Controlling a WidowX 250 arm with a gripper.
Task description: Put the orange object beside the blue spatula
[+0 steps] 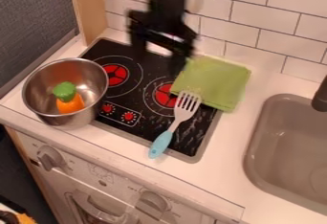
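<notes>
1. The gripper (158, 58) is above the rear part of the stove (146, 132), with its fingers spread apart and nothing visible between them.
2. The step in hand, I judge, is to fetch the toy carrot (70, 104), the orange object with a green top. The gripper should go over the pot first, then descend steeply, so that the fingers do not hit the rim.
3. It is better to close on the orange body, as the green top may be a weaker hold. A rounded body could roll against the wall, so the closing should be slow and well centred.
4. The lift should be straight and high enough to pass the rim. Then the carrot can be laid low beside the blue-handled slotted spatula (161, 145), which lies slantwise near the stove's front right corner.
5. The metal pot (76, 119) stands at the stove's left side, near the counter's (223, 170) left edge. It contains the carrot, green top towards the back.
6. The sink (252, 137) is set in the counter's right side.
</notes>
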